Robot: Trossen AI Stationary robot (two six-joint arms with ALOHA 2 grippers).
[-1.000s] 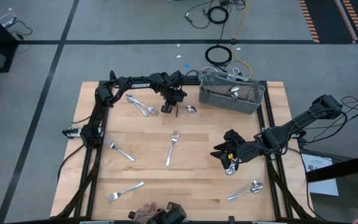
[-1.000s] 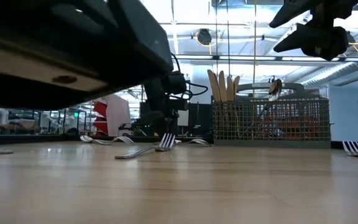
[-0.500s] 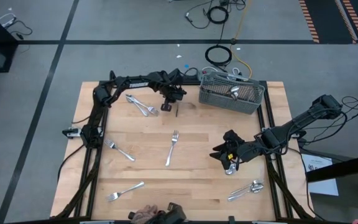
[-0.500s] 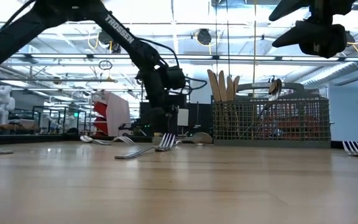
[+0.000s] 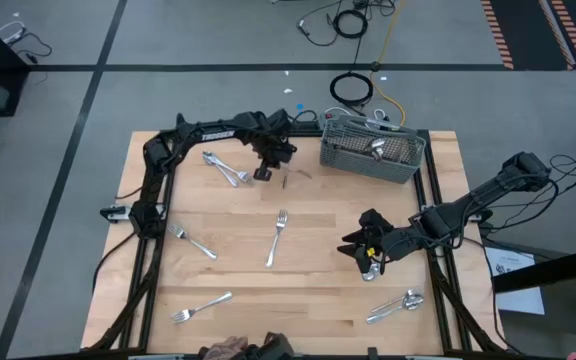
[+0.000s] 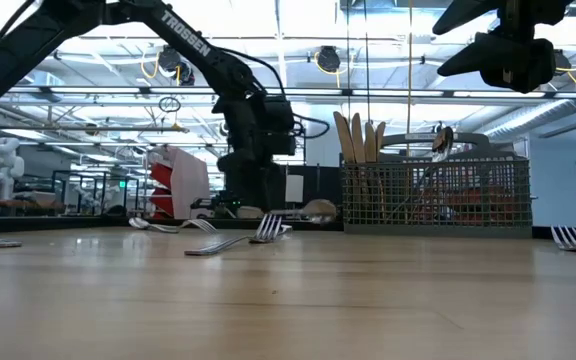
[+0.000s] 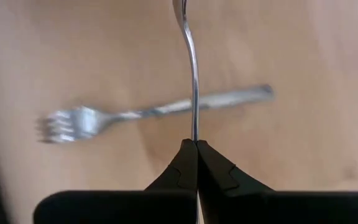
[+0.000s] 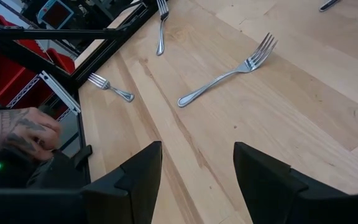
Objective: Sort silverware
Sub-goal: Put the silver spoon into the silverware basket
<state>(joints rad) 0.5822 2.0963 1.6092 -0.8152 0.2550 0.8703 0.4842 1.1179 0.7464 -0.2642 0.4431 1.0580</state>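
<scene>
My left gripper (image 5: 264, 173) hangs over the table's far part, left of the grey mesh caddy (image 5: 372, 151), and is shut on a silver spoon (image 7: 193, 74). In the low view the spoon's bowl (image 6: 318, 210) hovers just above the wood. A fork (image 7: 135, 114) lies flat on the table beneath it. My right gripper (image 5: 367, 254) is open and held high over the table's right side, touching nothing. More forks lie flat on the table: one mid-table (image 5: 277, 238), one at the left (image 5: 192, 241), one near the front (image 5: 202, 306). My left gripper pinches the spoon's handle (image 7: 195, 134) between its two shut fingertips, the fingers pointing down across the handle. The spoon is lifted clear of the table and sticks out roughly level toward the caddy, bowl end away from the fingers.
The caddy holds wooden utensils (image 6: 360, 138) and a spoon (image 5: 376, 150). A pair of silverware pieces (image 5: 225, 168) lies left of my left gripper, another cluster (image 5: 396, 305) at the near right. A person's hand (image 8: 16, 133) is at the table's near edge.
My left gripper has risen a little and drawn slightly toward the table's left, lifting the spoon so that its bowl has come off the wood. A dark object that blocked the low view's left has gone from sight.
</scene>
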